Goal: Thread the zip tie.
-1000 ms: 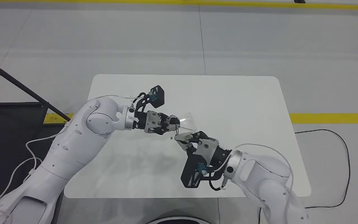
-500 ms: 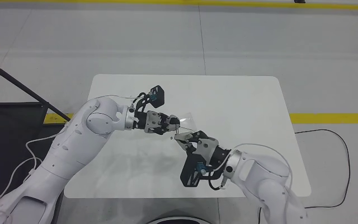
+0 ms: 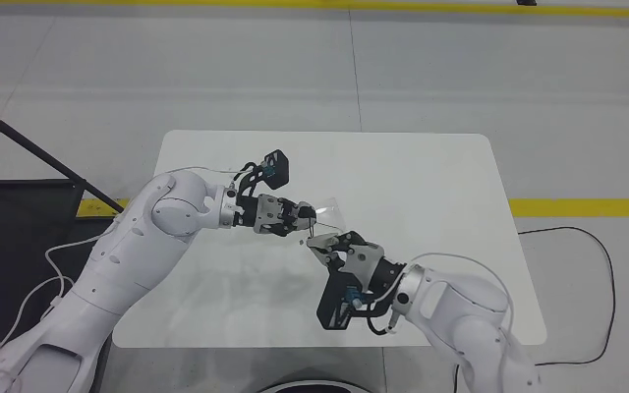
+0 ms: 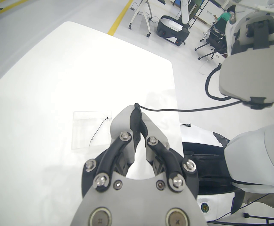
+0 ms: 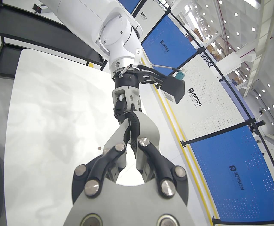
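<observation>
Around the action, the white table (image 3: 423,167) is carrying a clear plastic sleeve (image 4: 85,119), lying flat just beside the left arm's fingers, and a spare tie (image 4: 97,132) is resting inside it, thin, dark and slightly curved. A small brown speck (image 5: 99,147) is sitting on the table near the right arm's fingers. A yellow floor line (image 3: 570,207) is running past the table's far side, and rolling chairs (image 4: 139,17) are standing well beyond it.

Now the centre of play. The left pincer (image 4: 137,111) is staying clenched on the zip tie (image 4: 171,110), gripping it at its small head, with the strap trailing off to the side in the air above the table. The right pincer (image 5: 130,123) is also staying clenched, pads pressed together, hovering nose to nose with the left one. The right wrist view is looking straight past those pads at the left arm's fingers, so the two sets of tips are crowding each other. In the top view the tie's short dark line is reaching toward the right tips (whether it is actually pinched there cannot be told).

Against the frames from a second and half a second ago, both arms are holding the same pose, and the sleeve is lying where it was.
</observation>
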You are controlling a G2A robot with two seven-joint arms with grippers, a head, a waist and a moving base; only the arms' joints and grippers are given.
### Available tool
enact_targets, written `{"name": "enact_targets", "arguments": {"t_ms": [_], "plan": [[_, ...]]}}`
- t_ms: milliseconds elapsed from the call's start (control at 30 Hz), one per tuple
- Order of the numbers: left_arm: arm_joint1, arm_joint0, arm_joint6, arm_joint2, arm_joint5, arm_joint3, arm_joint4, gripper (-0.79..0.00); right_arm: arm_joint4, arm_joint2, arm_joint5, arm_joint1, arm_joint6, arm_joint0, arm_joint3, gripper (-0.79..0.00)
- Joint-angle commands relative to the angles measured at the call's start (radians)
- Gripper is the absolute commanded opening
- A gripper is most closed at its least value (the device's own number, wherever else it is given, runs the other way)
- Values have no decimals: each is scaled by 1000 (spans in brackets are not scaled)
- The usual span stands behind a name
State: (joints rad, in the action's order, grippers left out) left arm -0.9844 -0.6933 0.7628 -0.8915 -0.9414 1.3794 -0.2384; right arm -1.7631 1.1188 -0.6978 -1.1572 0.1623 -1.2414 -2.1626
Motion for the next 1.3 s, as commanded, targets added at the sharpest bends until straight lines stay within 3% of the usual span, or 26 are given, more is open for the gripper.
{"name": "enact_targets", "arguments": {"t_ms": [0, 1267], "plan": [[0, 0, 0, 0, 0, 0, 0, -785, 1, -1, 1, 0, 2, 2, 2, -785], [0, 0, 0, 0, 0, 0, 0, -785, -212, -57, 276, -11, -1, -38, -32, -785]]}}
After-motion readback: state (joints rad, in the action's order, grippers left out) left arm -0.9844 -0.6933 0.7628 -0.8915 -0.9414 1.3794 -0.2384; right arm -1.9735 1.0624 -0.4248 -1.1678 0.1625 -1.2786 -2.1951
